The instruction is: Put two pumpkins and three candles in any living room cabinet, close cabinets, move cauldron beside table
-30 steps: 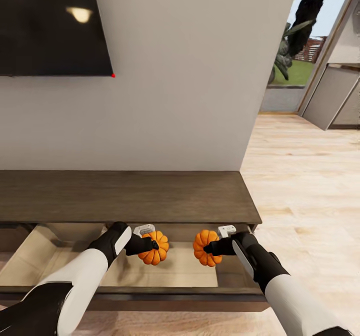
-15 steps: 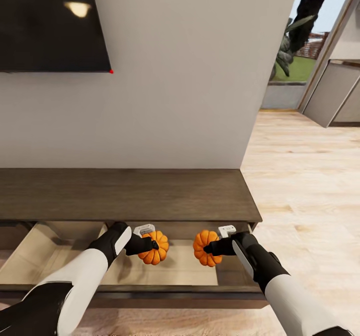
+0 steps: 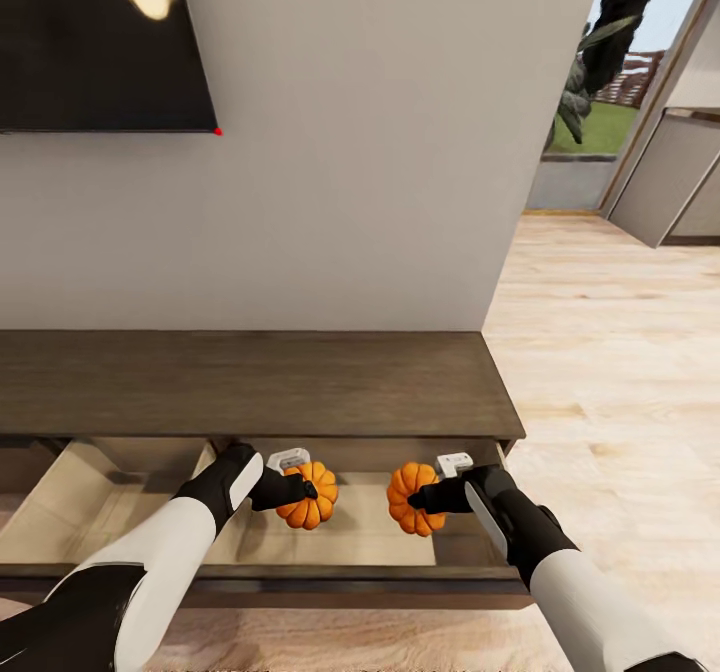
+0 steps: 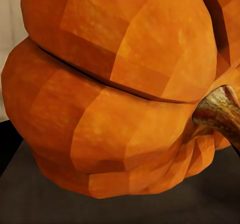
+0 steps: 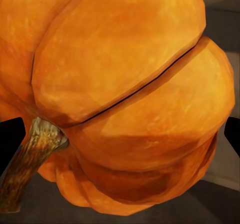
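Two small orange ribbed pumpkins hang over the open pale drawer (image 3: pixel 330 542) of the long dark-brown cabinet (image 3: pixel 250 382). My left gripper (image 3: pixel 305 492) is shut on the left pumpkin (image 3: pixel 310 497). My right gripper (image 3: pixel 412 499) is shut on the right pumpkin (image 3: pixel 412 497). Up close, the left pumpkin (image 4: pixel 115 89) shows its brown stem in the left wrist view, and the right pumpkin (image 5: pixel 120 94) does the same in the right wrist view. Both pumpkins are held sideways above the drawer floor, about a hand's width apart.
A dark TV screen (image 3: pixel 100 42) hangs on the pale wall above the cabinet. A second drawer (image 3: pixel 90 502) stands open to the left. Light wooden floor (image 3: pixel 620 372) stretches off to the right toward a glass door with greenery outside.
The head view has tilted slightly, so the wall and TV sit higher in the picture. Both arms and their pumpkins have kept their places over the drawer.
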You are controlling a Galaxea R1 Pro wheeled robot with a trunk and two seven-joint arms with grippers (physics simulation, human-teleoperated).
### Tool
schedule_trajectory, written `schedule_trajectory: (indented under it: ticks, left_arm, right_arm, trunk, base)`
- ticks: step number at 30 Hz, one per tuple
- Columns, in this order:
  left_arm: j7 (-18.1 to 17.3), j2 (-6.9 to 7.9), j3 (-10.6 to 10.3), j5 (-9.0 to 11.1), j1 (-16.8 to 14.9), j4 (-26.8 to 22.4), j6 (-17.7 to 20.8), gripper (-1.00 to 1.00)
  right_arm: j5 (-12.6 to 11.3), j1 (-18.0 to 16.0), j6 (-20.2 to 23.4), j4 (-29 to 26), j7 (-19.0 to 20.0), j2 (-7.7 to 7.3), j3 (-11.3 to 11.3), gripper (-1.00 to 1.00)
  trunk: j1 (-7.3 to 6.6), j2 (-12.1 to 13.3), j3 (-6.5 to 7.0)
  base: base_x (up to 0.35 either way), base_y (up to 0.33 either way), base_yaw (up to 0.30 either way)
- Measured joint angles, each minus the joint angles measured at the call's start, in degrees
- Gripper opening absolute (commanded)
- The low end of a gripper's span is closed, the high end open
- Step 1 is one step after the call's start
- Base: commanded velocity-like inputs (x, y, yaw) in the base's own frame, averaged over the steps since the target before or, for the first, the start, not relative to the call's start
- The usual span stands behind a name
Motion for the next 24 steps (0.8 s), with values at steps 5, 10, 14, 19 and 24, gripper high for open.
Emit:
schedule_trajectory:
  ticks: [5,10,14,19,24]
  left_arm:
    - [0.0,0.0,0.0,0.0,0.0,0.0,0.0,-1.0]
    - [0.0,0.0,-0.1,0.0,0.0,0.0,0.0,-1.0]
    - [0.0,0.0,-0.1,0.0,0.0,0.0,0.0,-1.0]
    - [0.0,0.0,0.0,0.1,0.0,0.0,0.0,-1.0]
    - [0.0,0.0,0.0,0.0,0.0,0.1,0.1,-1.0]
  right_arm:
    - [0.0,0.0,0.0,0.0,0.0,0.0,0.0,-1.0]
    - [0.0,0.0,0.0,0.0,0.0,0.0,0.0,-1.0]
    - [0.0,0.0,0.0,0.0,0.0,0.0,0.0,-1.0]
    - [0.0,0.0,0.0,0.1,0.0,0.0,0.0,-1.0]
    - [0.0,0.0,0.0,0.5,0.0,0.0,0.0,-1.0]
  trunk:
    - [0.0,0.0,-0.46]
    - [-0.01,0.0,-0.93]
    - [-0.02,0.0,-1.29]
    - [0.0,0.0,-1.76]
    - [0.0,0.0,-2.22]
  base:
    - [0.0,0.0,0.0]
    - [0.036,0.0,0.0]
    - [0.184,-0.012,0.0]
    - [0.034,-0.004,0.0]
    - [0.002,0.0,0.0]
